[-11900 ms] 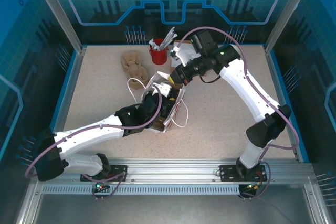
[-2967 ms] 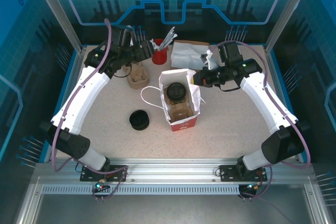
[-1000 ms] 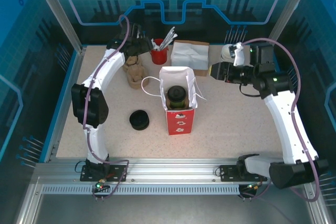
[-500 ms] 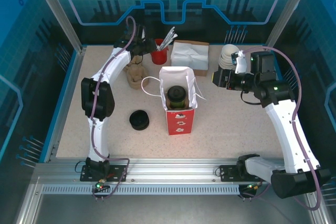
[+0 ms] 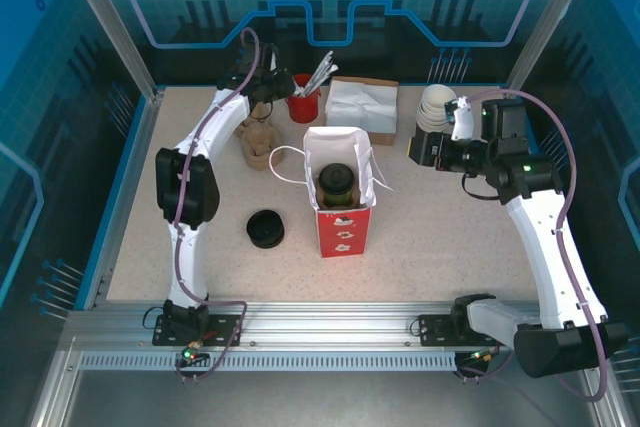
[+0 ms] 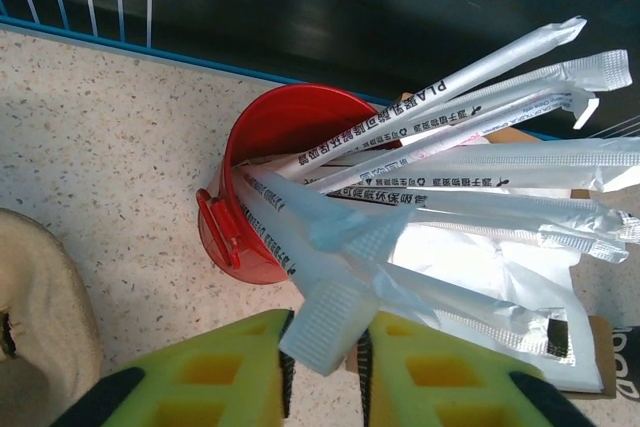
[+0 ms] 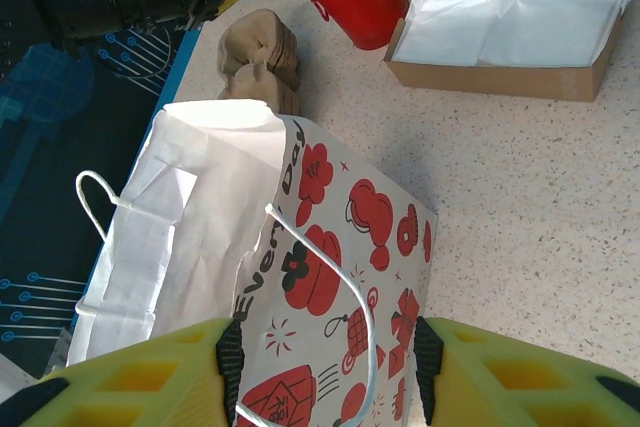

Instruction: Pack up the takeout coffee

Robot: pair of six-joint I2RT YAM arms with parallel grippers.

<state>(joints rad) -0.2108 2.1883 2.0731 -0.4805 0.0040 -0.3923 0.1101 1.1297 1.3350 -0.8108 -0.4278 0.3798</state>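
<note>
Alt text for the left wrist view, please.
The left gripper has the flat end of one wrapped straw between its yellow-green fingers. The straw leans out of a red bucket of more straws on the speckled table.

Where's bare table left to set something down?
Biggest bare patch: table right of the paper bag, across to the right arm and down to the near edge. Smaller strip along the near edge in front of the black lid stack. Crowded: the back row, pulp trays, red straw bucket, napkin box, white cup stack.
</note>
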